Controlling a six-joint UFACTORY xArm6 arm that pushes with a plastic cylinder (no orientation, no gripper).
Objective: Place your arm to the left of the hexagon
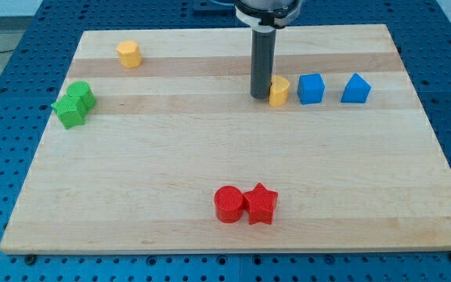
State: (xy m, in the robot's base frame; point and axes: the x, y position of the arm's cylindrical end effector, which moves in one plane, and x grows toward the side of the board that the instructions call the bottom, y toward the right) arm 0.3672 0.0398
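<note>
My tip (259,95) stands on the tabletop (210,149) touching the left side of a yellow block (279,91), beside two blue blocks; I carry no pincer. If that is the hexagon, little remains; the other yellow block (129,54) sits far upper left

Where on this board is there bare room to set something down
Widest: the middle band between the green blocks and the red pair. Both bottom corners too. Crowded: upper right, where my tip sits by the yellow block and blue blocks.
</note>
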